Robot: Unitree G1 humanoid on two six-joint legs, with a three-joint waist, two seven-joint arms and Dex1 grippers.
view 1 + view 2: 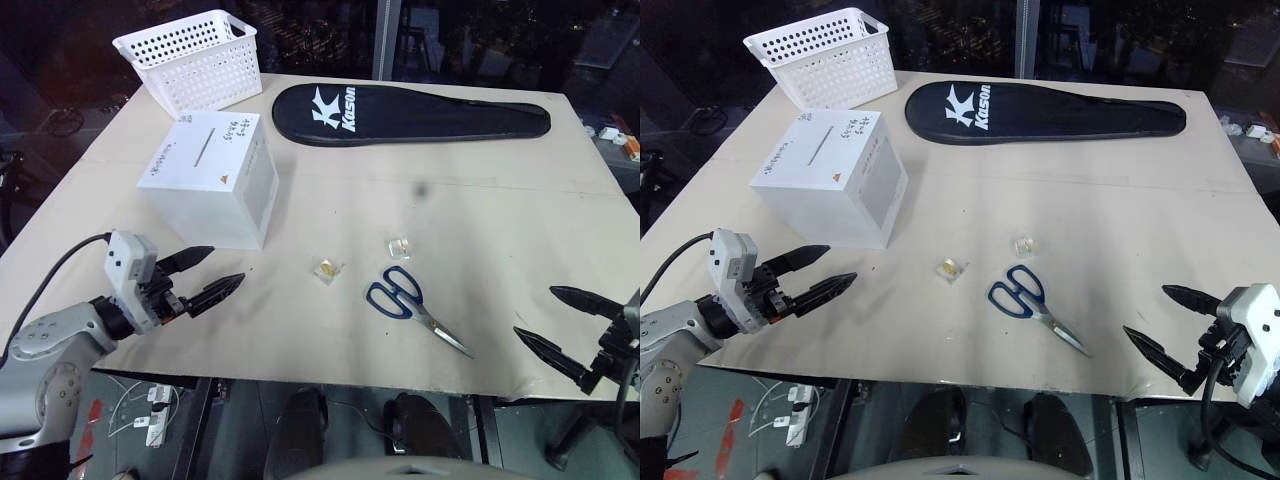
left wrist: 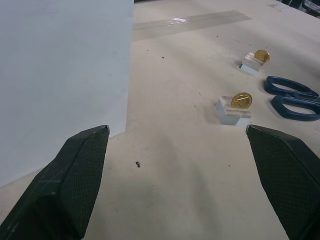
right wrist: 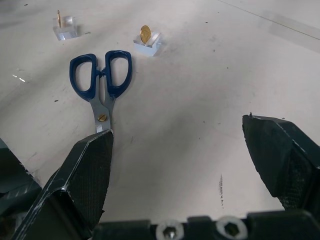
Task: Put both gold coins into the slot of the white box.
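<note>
Black pincers sit nearest, both wide open and empty: left pincer [image 1: 200,277] hovers low at the near-left tabletop [image 1: 330,210] edge just in front of the white box [image 1: 210,180], right pincer [image 1: 565,325] at the near-right edge, apart from everything

Blue-handled scissors [image 1: 412,305] lie mid-tabletop, tip toward the right pincer. Just beyond them, two gold coins, each standing on edge in a small clear case: left coin [image 2: 241,100] near centre, right coin [image 2: 261,55] a bit farther and to the right, next to the scissor handles. Both untouched, task not started

Coins look tiny, thin, shiny, stiff metal, surely very light and slippery. Best hold, I judge: pinch the flat faces on the part sticking up above the case, fingertips only. Case [image 2: 233,109] is light too and may lift or tip with the coin

White box left of the coins, plain cardboard cube, handwriting on top, small gold triangle, slot [image 1: 206,147] a thin dark slit in the top face. Coin must go in edge-on, aligned with the slit

Farther back: white basket [image 1: 190,60] at far left, black racket cover [image 1: 410,113] across the far side
</note>
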